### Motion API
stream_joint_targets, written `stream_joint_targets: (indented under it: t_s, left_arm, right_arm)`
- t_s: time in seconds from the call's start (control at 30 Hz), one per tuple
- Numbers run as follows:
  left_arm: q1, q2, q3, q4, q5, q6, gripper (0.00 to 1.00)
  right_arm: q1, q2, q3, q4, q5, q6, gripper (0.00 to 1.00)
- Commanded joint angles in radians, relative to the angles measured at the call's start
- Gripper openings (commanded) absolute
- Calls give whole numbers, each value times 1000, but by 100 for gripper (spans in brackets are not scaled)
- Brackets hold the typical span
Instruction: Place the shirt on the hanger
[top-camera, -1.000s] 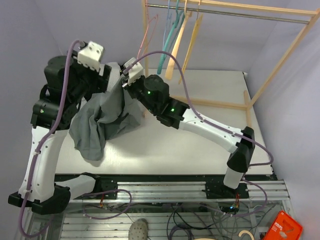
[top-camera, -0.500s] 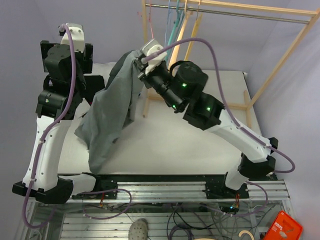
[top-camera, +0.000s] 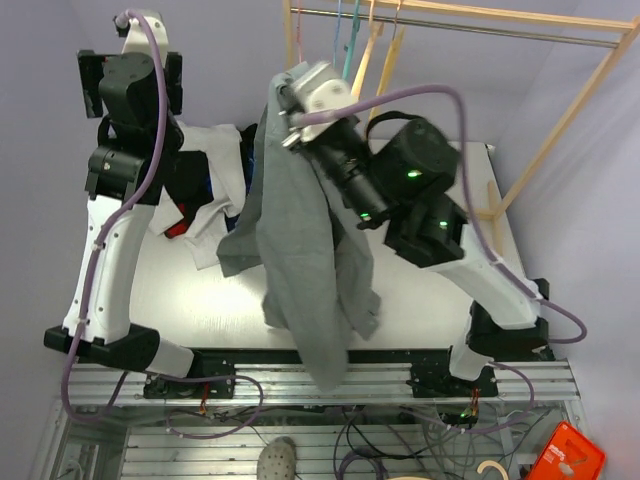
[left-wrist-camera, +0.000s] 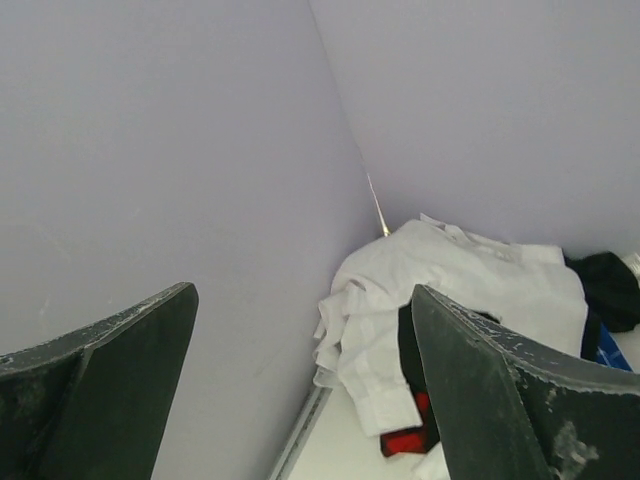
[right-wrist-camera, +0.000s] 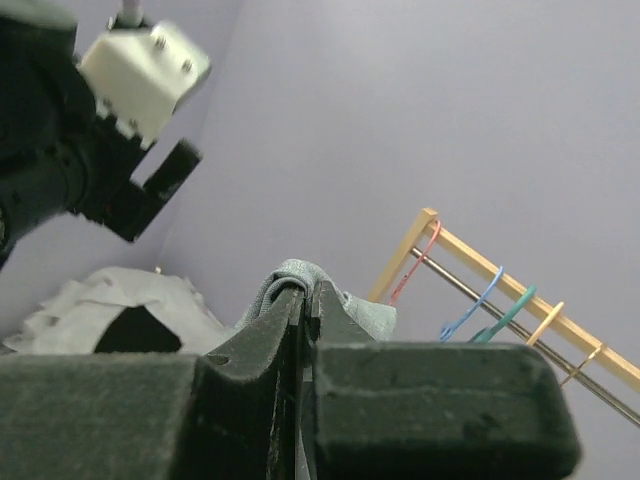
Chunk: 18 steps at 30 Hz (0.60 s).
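The grey shirt (top-camera: 300, 250) hangs in one long drape from my right gripper (top-camera: 282, 102), which is raised high over the middle of the table. Its lower end reaches past the table's near edge. In the right wrist view the right gripper (right-wrist-camera: 308, 296) is shut on a fold of the shirt (right-wrist-camera: 366, 316) that bulges over the fingertips. My left gripper (top-camera: 130, 78) is up at the back left, open and holding nothing. The left gripper (left-wrist-camera: 305, 330) faces the wall corner. The yellow hanger (top-camera: 388, 62) hangs on the rail behind the right arm; only its hook (right-wrist-camera: 585, 362) shows in the right wrist view.
A pile of clothes lies at the back left: a white garment (top-camera: 215, 165) (left-wrist-camera: 450, 285) with dark and red pieces (left-wrist-camera: 405, 440). The wooden rack (top-camera: 560, 130) stands at the back right with pink (top-camera: 298, 25), blue, teal (top-camera: 352, 45) and cream (top-camera: 365, 52) hangers.
My right arm has swung up and to the right, lifting the shirt off the pile until it hangs free. The left gripper has come off the shirt, opened wide and risen to the back left.
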Motion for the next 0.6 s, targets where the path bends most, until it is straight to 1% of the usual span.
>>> stream_joint_targets:
  t_s: [0.0,0.07,0.17,0.27,0.33,0.43,0.5,0.57]
  left_arm:
    - [-1,75,184,-133,-63,12,100]
    - [0,76,197,-144,-135,-9,99]
    - [24,42,139,-30,-267,24,99]
    - [115,21,131,23,-334,53,98]
    - [214,30,160,-8,-316,33,97]
    - [403,53,202,-87,-248,-25,97]
    - [498,66,212,-132,-193,-61,96]
    - [571,79,210,-171,-125,-89,95]
  right_arm:
    - [3,127,-51,93,87,-162,0]
    - [-17,181,-37,103,88,-149,0]
    - [-50,255,-13,102,62,-71,0]
    - [-67,363,44,84,61,-18,0]
    - [-67,448,80,92,85,-15,0]
    - [-75,534,115,129,131,4,0]
    - [-92,572,123,153,163,35,0]
    - [-103,601,126,139,143,93,0]
